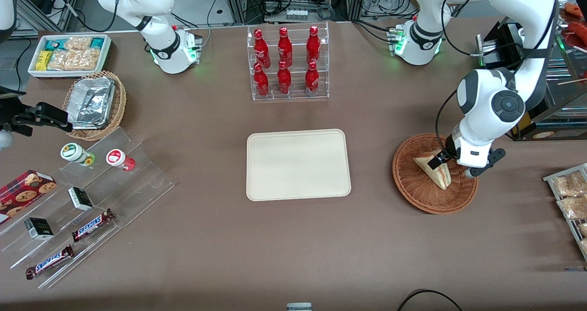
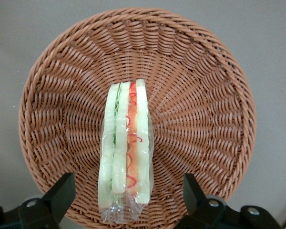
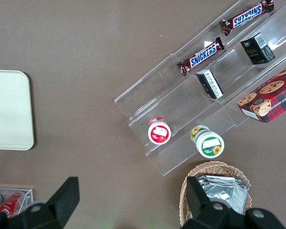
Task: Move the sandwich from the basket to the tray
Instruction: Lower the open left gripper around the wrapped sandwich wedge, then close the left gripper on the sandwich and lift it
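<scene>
A: Hovering over the basket [image 1: 434, 173], the end effector [image 2: 125, 191] has its fingers [image 2: 62, 191] spread wide, one on either flank of the sandwich [image 2: 125, 157], neither touching it, as far as the wrist view shows.

B: Where does the sandwich sit?

A: In the basket, standing on edge with its wrap on. In the wrist view its long axis runs twelve to six, filling edge up, so the fingers stand across its thin dimension. That alignment is what the grasp depends on.

B: And the tray [image 1: 298, 164]?

A: Bare, flat on the bench [image 1: 293, 247]; from the front it lies at about nine o'clock from the basket, toward the parked arm's end.

B: Anything hidden?

A: From the front the wrist covers part of the sandwich. I can't tell how far above the weave the fingertips are.
</scene>
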Motion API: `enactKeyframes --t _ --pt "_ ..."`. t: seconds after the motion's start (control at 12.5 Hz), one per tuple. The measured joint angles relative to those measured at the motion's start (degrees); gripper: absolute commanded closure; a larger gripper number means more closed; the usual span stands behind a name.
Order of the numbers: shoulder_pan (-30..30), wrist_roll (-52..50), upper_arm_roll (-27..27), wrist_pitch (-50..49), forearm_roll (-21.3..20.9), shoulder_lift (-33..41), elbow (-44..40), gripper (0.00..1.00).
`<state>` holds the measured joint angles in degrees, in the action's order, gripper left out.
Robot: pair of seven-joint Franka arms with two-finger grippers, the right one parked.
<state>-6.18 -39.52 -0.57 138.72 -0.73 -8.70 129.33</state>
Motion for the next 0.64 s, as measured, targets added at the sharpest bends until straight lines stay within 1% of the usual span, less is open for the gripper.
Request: enactKeyframes --t 0.4,0.48,0.56,0.64 --pt "0.0 -0.3 0.0 3.7 0.0 -2.5 1.2 0.00" --pt "0.0 -0.3 0.0 4.7 0.0 -3.3 1.5 0.05" --pt "0.0 -0.3 0.0 5.8 0.0 -3.9 1.9 0.37" --pt "0.0 -0.4 0.0 6.4 0.0 -4.3 2.3 0.75"
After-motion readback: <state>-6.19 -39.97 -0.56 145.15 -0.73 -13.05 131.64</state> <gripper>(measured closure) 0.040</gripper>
